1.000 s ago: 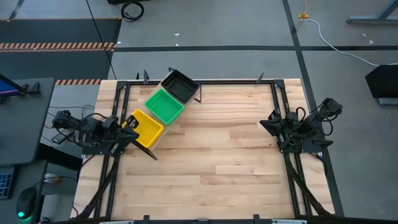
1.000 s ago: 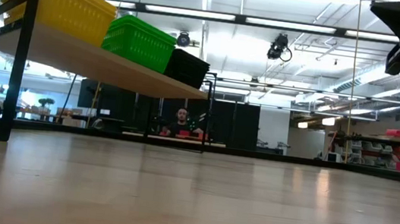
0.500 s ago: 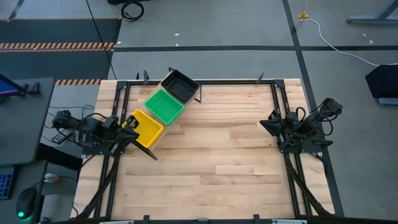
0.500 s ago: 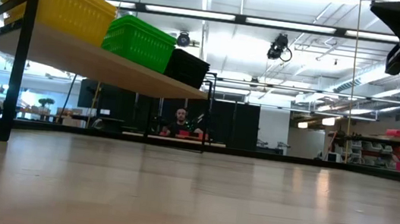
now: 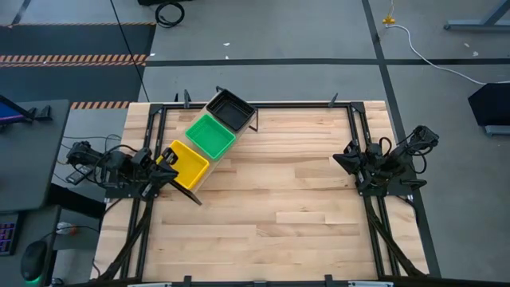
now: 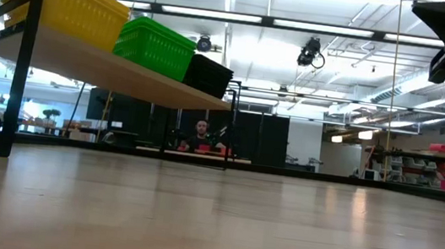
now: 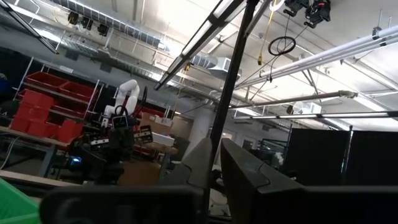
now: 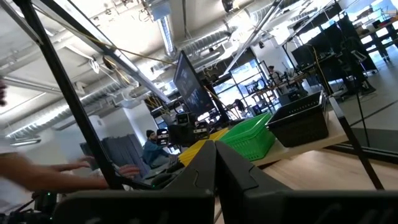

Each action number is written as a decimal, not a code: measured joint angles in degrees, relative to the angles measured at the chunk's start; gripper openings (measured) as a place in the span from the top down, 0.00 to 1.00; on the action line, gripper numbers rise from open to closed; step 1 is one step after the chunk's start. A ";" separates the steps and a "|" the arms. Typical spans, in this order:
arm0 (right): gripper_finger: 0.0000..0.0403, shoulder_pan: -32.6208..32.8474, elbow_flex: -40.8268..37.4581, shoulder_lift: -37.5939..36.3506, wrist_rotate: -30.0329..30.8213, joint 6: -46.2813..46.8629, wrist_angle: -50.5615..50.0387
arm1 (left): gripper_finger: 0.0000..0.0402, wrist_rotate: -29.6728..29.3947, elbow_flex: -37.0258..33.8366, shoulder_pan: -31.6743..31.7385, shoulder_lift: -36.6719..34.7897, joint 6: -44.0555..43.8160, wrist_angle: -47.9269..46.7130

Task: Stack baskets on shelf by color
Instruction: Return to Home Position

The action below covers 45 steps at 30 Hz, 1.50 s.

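On the shelf (image 6: 118,73), at about 10 o'clock on the table (image 5: 303,207), we log three one-colour basket stacks in a row. The green stack (image 5: 210,135) sits in the middle. The black stack (image 5: 231,110) is just beside it at 1 o'clock and the yellow stack (image 5: 190,165) just beside it at 7 o'clock. The left gripper (image 7: 219,149) waits at the table's 9 o'clock edge near the yellow stack, fingers pressed together, empty. The right gripper (image 8: 215,152) waits at the 3 o'clock edge, well apart from the shelf, fingers likewise together, empty.
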 joint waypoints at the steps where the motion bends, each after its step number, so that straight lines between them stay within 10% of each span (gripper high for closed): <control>1: 0.98 0.00 0.00 0.00 0.00 0.00 0.00 | 0.90 0.00 -0.02 0.00 0.00 0.02 -0.01; 45: 0.98 -0.02 0.00 0.00 -0.02 0.02 0.02 | 0.91 0.00 -0.04 0.00 0.00 0.05 0.01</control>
